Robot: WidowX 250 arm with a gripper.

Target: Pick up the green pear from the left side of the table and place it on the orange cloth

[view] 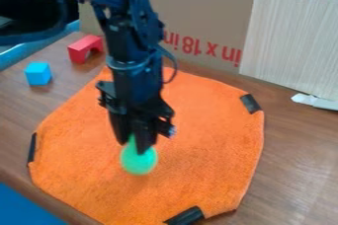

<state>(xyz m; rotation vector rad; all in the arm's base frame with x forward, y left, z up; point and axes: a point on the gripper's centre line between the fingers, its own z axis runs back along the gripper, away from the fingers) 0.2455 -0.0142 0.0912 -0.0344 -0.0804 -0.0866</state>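
camera view, and here i am over the orange cloth, my pincer pointing down, its fingers clamped, as i read it, on the green thing! its rounded end pokes out below, over the middle of the cloth; whether it touches down, i can't tell. blue cube and red arch block sit beyond on the counter. i judge this the holding step: the next move calls for a steady squeeze and a level, gentle carry or release.

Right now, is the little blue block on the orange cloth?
No, the blue block sits on the brown wooden table, near the red arch.
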